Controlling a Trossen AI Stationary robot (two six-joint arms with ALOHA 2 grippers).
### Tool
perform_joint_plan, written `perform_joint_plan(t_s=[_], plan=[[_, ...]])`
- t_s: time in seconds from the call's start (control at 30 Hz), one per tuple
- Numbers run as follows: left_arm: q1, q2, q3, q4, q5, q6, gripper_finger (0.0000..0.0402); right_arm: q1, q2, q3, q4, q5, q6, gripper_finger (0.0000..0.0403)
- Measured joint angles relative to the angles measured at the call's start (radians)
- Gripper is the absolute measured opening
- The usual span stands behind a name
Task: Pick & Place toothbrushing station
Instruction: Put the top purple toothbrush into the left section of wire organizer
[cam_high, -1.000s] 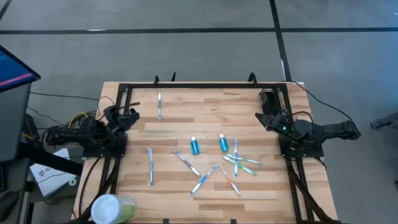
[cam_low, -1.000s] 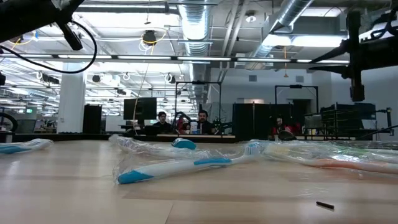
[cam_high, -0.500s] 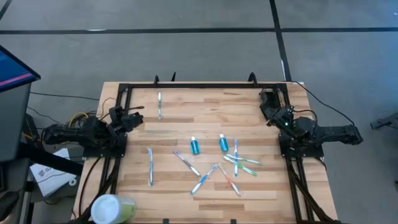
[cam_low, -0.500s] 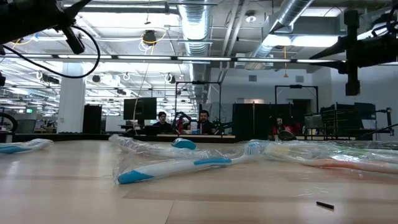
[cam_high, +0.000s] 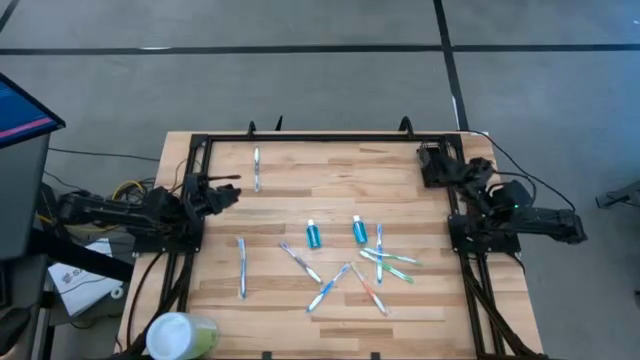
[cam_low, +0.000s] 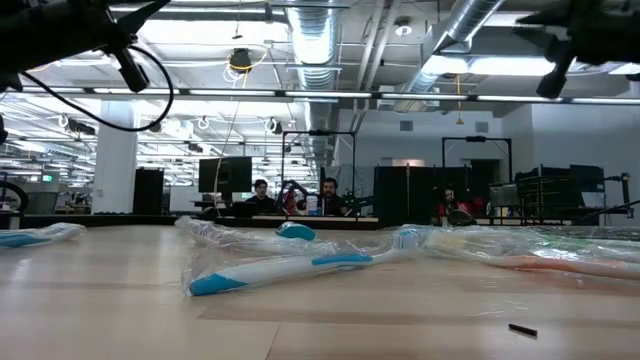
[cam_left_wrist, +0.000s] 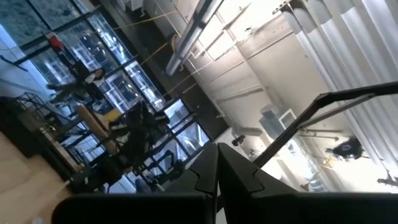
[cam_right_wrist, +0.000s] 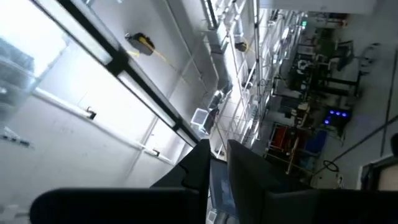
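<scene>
Nothing of the job looks done to me: the toothbrushing station (cam_high: 430, 153), as best I can make it out, stands on the table (cam_high: 300, 205) at about 2 o'clock from its centre, near the far right corner, and neither of my grippers holds anything. My right gripper (cam_high: 447, 172) is just beside it, tilted up toward the ceiling, fingers (cam_right_wrist: 245, 177) a narrow gap apart with nothing between. My left gripper (cam_high: 228, 187) waits at 9 o'clock with fingers pressed together, so picking and placing are both left.
</scene>
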Motion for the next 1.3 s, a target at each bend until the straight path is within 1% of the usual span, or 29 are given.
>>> perform_joint_plan(t_s=[0.17,0.3,0.47,0.6,0.67,0.8,0.97,1.1,1.2,1.3], plan=[[0.0,0.062,0.01,0.029,0.007,-0.004,0.0002,0.063,0.055,0.144,-0.201,-0.004,-0.074,0.0046],[0.0,0.119,0.065,0.033,0.039,0.028,0.0002,0.12,0.164,0.292,-0.372,-0.005,-0.126,0.0038],[0.0,0.22,0.135,0.03,0.053,0.063,0.0002,0.179,0.317,0.471,-0.525,-0.004,-0.168,0.0034],[0.0,0.311,0.18,0.007,0.055,0.069,0.0002,0.199,0.426,0.593,-0.647,-0.003,-0.162,0.0054],[0.0,0.353,0.21,-0.041,0.055,0.07,0.0001,0.205,0.473,0.647,-0.697,-0.003,-0.162,0.0071],[0.006,0.405,0.299,-0.237,0.069,0.074,0.0001,0.218,0.545,0.732,-0.783,-0.004,-0.162,0.0104],[0.034,0.423,0.438,-0.61,0.08,0.108,0.0001,0.217,0.595,0.778,-0.815,-0.004,-0.16,0.0131],[0.077,0.422,0.553,-0.876,0.079,0.152,0.0001,0.21,0.602,0.779,-0.816,-0.004,-0.148,0.0136],[0.132,0.422,0.626,-1.071,0.029,0.13,0.0001,0.195,0.602,0.779,-0.816,-0.003,-0.13,0.0133],[0.196,0.441,0.663,-1.168,-0.008,0.115,0.0001,0.187,0.604,0.779,-0.823,-0.003,-0.125,0.0125]])
